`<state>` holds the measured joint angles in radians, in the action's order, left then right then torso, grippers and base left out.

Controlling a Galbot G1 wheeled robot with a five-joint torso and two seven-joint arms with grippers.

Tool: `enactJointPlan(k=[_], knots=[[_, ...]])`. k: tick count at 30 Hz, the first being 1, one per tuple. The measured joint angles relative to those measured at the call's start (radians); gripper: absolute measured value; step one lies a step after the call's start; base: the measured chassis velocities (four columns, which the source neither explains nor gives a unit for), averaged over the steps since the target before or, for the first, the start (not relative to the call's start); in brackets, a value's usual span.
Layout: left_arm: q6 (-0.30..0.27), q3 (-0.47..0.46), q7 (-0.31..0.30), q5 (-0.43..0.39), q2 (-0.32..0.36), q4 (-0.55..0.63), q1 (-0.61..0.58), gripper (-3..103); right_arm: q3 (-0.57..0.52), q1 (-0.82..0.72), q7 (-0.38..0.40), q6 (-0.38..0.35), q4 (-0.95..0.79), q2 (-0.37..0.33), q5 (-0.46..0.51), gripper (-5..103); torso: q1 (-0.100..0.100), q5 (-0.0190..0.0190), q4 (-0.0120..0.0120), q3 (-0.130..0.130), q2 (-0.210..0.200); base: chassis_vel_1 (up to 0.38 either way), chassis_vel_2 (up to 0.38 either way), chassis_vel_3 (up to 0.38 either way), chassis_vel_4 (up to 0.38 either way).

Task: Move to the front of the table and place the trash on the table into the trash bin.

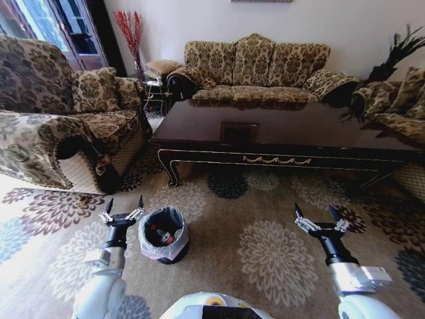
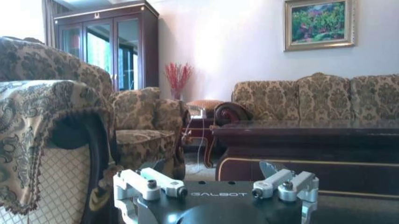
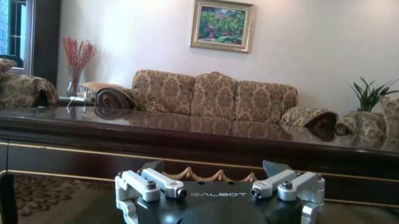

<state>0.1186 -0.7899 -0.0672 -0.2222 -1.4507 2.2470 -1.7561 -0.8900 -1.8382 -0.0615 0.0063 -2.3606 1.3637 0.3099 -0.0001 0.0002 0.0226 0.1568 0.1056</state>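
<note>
This is a home living room. A three-seat sofa [image 1: 255, 66] and an armchair [image 1: 60, 126], both in gold-and-brown damask, stand around a dark glossy coffee table [image 1: 285, 133] on a floral carpet [image 1: 265, 246]. A framed painting [image 3: 223, 25] hangs on the pale wall, a glass-fronted wooden cabinet [image 2: 103, 46] stands in the corner, and red dried branches [image 1: 129, 30] sit beside it.

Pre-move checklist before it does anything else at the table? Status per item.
1. Left hand open and empty, low beside the trash bin: ok.
2. Right hand open and empty, over the carpet: ok.
3. Bin upright, bag over its rim, some trash inside: ok.
4. Table ahead, facing the robot: ok.
5. Trash left on the tabletop: none visible; far corners cannot tell.
6. Carpet between robot and table free of obstacles except the bin, front-left: ok.
</note>
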Motion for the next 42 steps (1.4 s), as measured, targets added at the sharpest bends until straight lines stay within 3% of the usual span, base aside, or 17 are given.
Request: enactJointPlan(k=[12, 32, 42], knots=[[-0.009, 0.001, 0.002, 0.035, -0.030, -0.004, -0.026, 100, 0.000, 0.000, 0.000, 0.000, 0.000, 0.000, 0.000, 100, 0.000, -0.0004, 0.0001, 0.000, 0.000, -0.105, -0.099, 0.098, 0.095], [0.006, 0.026, 0.008, 0.074, -0.105, -0.012, -0.029, 100, 0.000, 0.000, 0.000, 0.000, 0.000, 0.000, 0.000, 100, 0.000, -0.0004, 0.0000, 0.000, 0.000, -0.261, -0.334, 0.267, 0.325], [0.007, 0.032, 0.018, 0.082, -0.103, -0.011, -0.035, 100, -0.001, 0.000, 0.000, 0.000, 0.000, 0.000, 0.000, 100, 0.000, 0.0007, 0.0001, 0.000, 0.000, -0.256, -0.250, 0.241, 0.247]])
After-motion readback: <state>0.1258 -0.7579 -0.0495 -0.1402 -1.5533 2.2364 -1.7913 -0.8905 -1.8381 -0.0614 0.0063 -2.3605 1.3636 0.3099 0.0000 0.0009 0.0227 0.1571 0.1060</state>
